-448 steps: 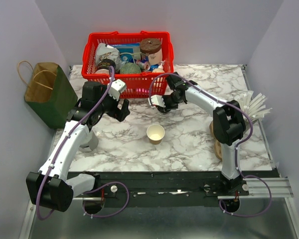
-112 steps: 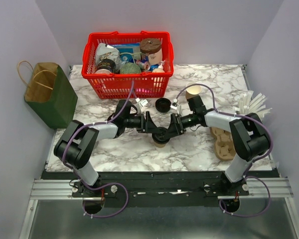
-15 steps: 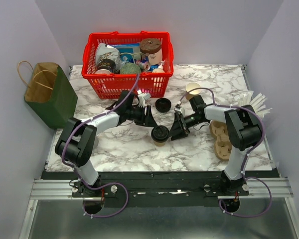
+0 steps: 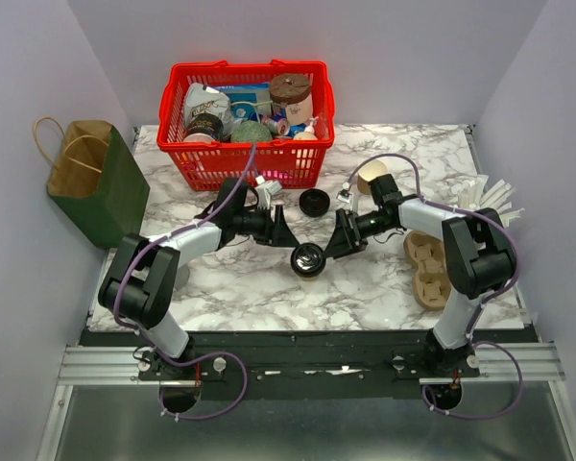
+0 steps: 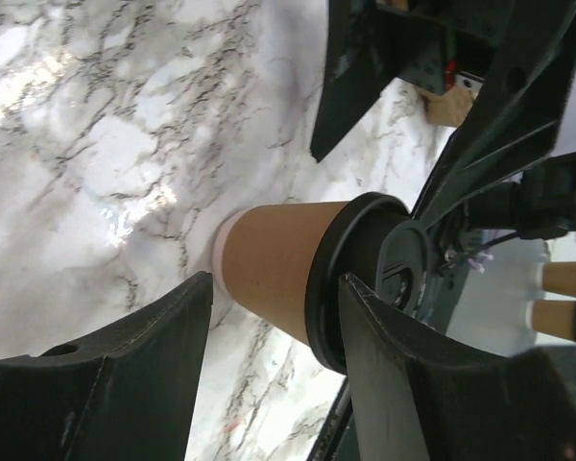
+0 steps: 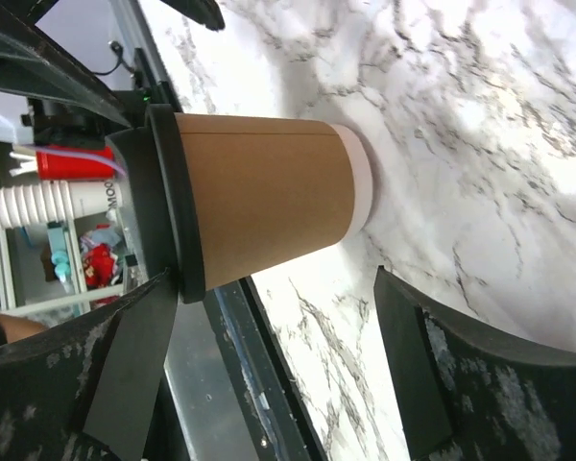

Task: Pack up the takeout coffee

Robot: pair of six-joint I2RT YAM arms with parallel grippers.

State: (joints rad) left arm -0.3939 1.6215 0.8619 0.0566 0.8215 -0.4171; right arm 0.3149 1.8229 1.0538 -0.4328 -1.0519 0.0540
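Fingers of the left gripper [image 4: 279, 229] and right gripper [image 4: 342, 238] stand open and empty, flanking the upright lidded cup [image 4: 307, 260] at the overhead frame's centre, the right seemingly nearer.

Tan takeout coffee cup [image 6: 269, 202] under a black lid [image 6: 163, 211], on white marble table [image 4: 240, 288] veined grey and black.
White band round the cup's base; red lattice basket [image 4: 240, 165]; dark green paper bag [image 4: 125, 192], tan inside and at the handles; loose black lid [image 4: 314, 202]; brown pulp carrier [image 4: 428, 279].
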